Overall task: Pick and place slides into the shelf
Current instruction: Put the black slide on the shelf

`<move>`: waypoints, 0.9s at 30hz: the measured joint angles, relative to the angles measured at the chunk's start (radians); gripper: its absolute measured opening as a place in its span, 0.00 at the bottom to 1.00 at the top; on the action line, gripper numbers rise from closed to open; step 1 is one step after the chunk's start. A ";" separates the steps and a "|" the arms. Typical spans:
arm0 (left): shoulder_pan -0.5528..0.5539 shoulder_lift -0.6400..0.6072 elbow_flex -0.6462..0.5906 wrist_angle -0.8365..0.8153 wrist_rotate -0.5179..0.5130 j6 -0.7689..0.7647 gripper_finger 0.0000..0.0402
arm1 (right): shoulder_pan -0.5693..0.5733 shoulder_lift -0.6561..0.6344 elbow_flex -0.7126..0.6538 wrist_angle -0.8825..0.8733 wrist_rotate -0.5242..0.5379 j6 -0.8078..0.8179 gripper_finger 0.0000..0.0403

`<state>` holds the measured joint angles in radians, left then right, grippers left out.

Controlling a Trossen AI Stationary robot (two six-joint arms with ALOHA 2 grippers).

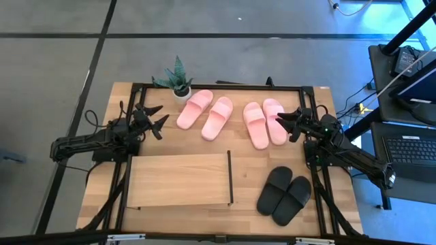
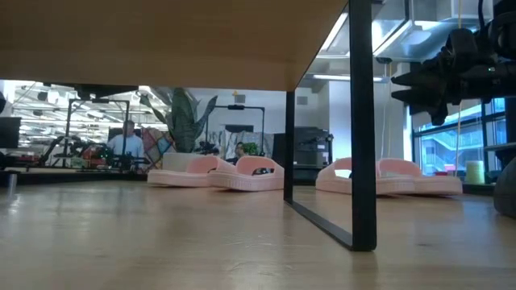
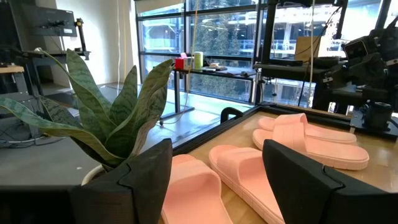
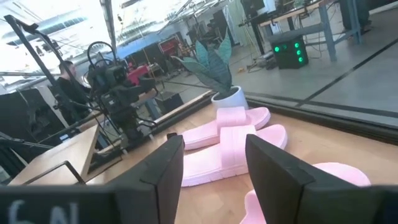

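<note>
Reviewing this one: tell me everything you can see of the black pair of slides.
The black pair of slides lies on the plank table's near right part, to the right of the shelf and clear of it. Both are matte black, open-toed, each with one wide strap. They lie flat, sole down, side by side and touching, angled diagonally. Neither hand is near them; nothing else touches them.

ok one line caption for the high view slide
Both open claws, left and right, hover beside two pink slide pairs; black pair beside the empty-topped shelf.
</note>
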<state>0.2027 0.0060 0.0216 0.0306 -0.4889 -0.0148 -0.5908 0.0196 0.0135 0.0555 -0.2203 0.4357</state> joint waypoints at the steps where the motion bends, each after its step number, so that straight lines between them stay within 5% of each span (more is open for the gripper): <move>1: 0.000 0.000 0.000 0.000 0.000 0.000 0.60 | 0.000 0.000 0.000 0.000 0.000 -0.002 0.44; 14: 0.000 0.000 0.000 0.000 0.000 -0.003 0.60 | 0.000 0.000 0.000 0.010 0.081 -0.047 0.72; 19: 0.000 0.000 0.000 0.000 0.000 -0.027 0.60 | 0.000 0.000 0.010 0.060 0.094 0.022 0.73; 27: 0.000 0.000 0.000 0.000 0.000 -0.063 0.60 | 0.000 0.046 0.204 -0.069 0.097 -0.187 0.69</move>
<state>0.2026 0.0060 0.0216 0.0310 -0.4885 -0.0777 -0.5907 0.0655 0.2175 -0.0137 -0.1231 0.2484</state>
